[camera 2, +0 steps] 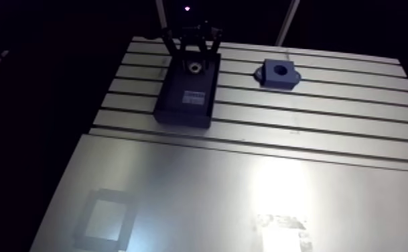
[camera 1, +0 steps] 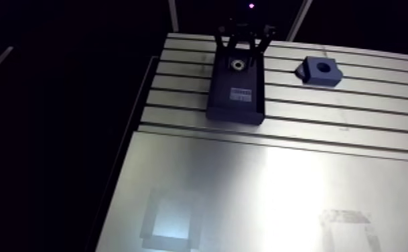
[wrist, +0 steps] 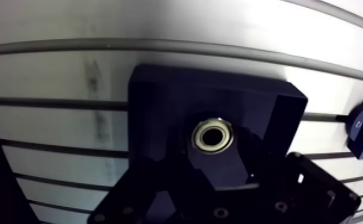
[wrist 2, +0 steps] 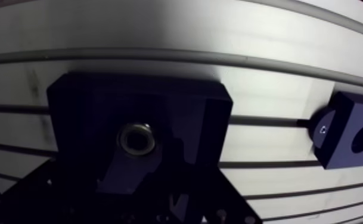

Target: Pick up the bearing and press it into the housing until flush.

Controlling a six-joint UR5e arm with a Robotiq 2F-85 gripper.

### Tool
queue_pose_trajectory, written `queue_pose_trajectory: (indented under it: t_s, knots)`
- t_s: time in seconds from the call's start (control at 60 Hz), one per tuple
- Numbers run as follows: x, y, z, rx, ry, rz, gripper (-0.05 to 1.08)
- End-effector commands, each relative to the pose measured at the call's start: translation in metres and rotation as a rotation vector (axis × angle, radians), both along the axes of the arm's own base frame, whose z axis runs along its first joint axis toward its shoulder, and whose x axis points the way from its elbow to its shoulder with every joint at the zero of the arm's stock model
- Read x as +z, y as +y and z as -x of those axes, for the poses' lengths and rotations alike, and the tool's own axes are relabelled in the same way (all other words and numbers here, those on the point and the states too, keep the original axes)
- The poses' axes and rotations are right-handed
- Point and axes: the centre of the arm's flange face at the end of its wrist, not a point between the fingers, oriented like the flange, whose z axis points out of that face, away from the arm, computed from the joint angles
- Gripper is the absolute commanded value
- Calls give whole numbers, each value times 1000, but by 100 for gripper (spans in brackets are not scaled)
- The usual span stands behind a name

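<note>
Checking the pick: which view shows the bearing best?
The wrist view: the bearing shows large, its metal ring and bore clear, seated in a dark holder. The arm view shows only a small pale ring.

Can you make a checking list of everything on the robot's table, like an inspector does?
Surface: slotted table, with a smooth plate next to the slots.
Job's things: bearing sits in a dark tray; housing lies apart from the tray on the table, its hole empty.
Clutter: nothing seen.
Grippers: gripper open, straddling the bearing, not gripping it.
Cables: nothing seen.
Surroundings: pale frame bars behind and to the left of the table, in the dark.
</note>
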Motion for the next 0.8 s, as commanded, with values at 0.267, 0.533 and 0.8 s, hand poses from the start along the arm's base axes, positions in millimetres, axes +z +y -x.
queue_pose_trajectory:
  t_s: [0.267,0.533,0.8]
  knots:
    - [0,0,2,-1,3,0,47]
    - [0,0,2,-1,1,0,47]
    - [0,0,2,0,1,-1,50]
